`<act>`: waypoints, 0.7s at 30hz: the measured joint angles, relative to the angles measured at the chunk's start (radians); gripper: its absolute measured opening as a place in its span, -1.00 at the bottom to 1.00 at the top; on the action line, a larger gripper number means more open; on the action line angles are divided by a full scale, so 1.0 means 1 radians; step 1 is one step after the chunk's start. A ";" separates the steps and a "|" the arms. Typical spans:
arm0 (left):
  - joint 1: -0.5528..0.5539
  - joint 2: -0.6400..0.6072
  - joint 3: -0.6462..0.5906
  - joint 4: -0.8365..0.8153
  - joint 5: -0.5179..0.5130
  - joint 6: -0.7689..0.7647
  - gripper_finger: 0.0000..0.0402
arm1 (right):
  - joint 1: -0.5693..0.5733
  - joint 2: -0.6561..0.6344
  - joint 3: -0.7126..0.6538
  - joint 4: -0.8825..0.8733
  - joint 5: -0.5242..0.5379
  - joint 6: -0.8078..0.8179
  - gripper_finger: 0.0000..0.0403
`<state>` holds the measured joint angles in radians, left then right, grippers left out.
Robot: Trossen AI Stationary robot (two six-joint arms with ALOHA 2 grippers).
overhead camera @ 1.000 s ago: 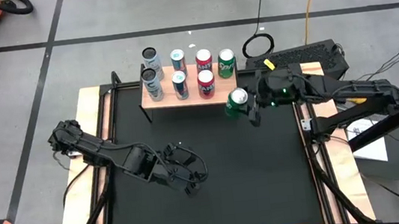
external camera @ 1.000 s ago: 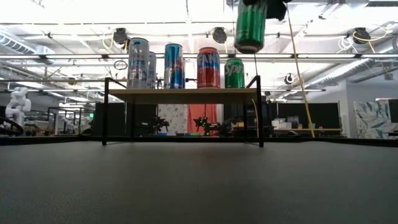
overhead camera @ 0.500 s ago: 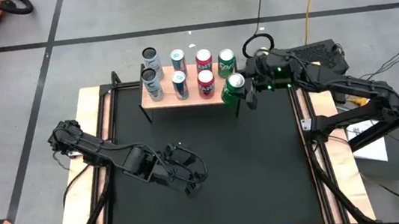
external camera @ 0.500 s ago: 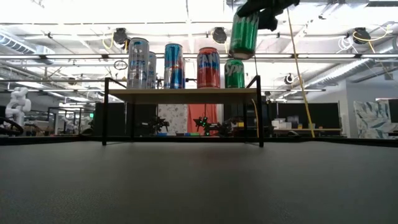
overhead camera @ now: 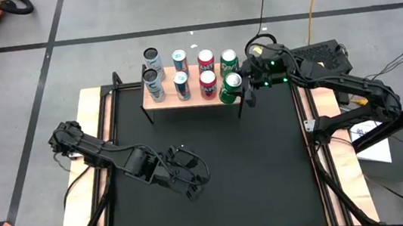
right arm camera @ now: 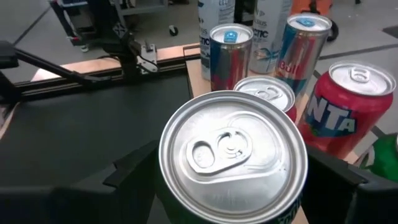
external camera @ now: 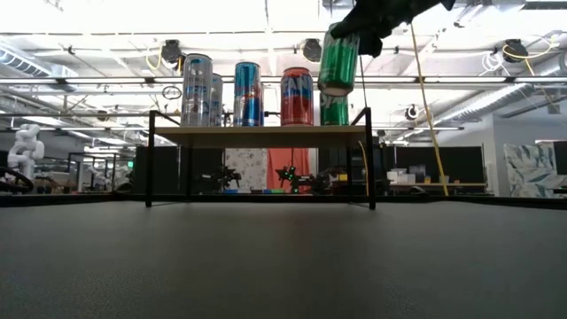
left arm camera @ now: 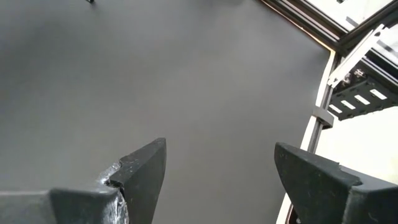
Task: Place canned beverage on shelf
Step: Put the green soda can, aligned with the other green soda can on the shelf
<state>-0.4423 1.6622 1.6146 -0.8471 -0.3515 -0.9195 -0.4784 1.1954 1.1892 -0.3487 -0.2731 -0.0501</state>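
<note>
the left wrist view shows only bare black mat [left arm camera: 155, 81] between the left gripper's [left arm camera: 221, 171] fingers, spread wide and holding nothing; the high view places that gripper [overhead camera: 194, 181] low on the mat, well away from the shelf [overhead camera: 188, 99], its arm bent in from the table's left edge. the right wrist view looks down on the silver lid of the green can [right arm camera: 233, 155], filling the gap between the right gripper's fingers [right arm camera: 134, 168], which press its sides. past it stand a red can [right arm camera: 345, 109] and blue and white cans on the shelf. only the low view shows height: the green can [external camera: 339, 62] hangs tilted, its base above the board [external camera: 261, 135], in front of another green can [external camera: 335, 111] standing there. from above, the right arm reaches across from the table's right side, elbow out, with the right gripper [overhead camera: 240, 86] at the shelf's right end and the held can [overhead camera: 230, 85] over the front right corner, beside seven cans in two rows.
</note>
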 joint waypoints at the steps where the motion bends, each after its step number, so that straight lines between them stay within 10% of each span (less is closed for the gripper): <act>1: 0.000 0.000 0.000 0.000 0.000 0.000 0.49 | -0.010 0.001 0.000 0.004 -0.014 -0.007 0.45; 21: 0.000 0.000 0.000 0.000 0.008 -0.012 0.49 | -0.092 0.052 0.001 -0.025 -0.150 -0.159 0.45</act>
<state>-0.4423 1.6619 1.6146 -0.8471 -0.3435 -0.9316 -0.5701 1.2477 1.1904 -0.3735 -0.4235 -0.2088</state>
